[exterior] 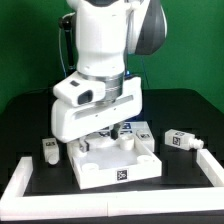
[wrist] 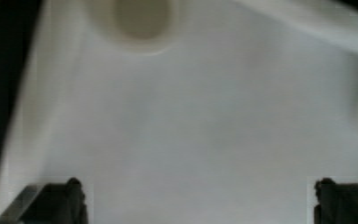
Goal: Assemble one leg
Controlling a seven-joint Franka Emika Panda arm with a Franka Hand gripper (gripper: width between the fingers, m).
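Observation:
The large square white panel (exterior: 100, 176) lies at the table's front middle with a tag on its front edge. My gripper (exterior: 103, 140) hangs low right over the panel. In the wrist view the panel's white surface (wrist: 211, 110) fills the picture, with one oval hole (wrist: 140, 25) showing. My gripper (wrist: 199, 205) is open, its dark fingertips (wrist: 55, 200) wide apart with nothing between them. One leg (exterior: 48, 150) lies at the panel's left in the exterior view. Another leg (exterior: 182, 140) with its tag showing lies at the right. A third leg (exterior: 143, 130) lies behind the panel.
A white U-shaped border (exterior: 20, 180) runs along the table's front and both sides. The tabletop is black, with a green backdrop behind the arm.

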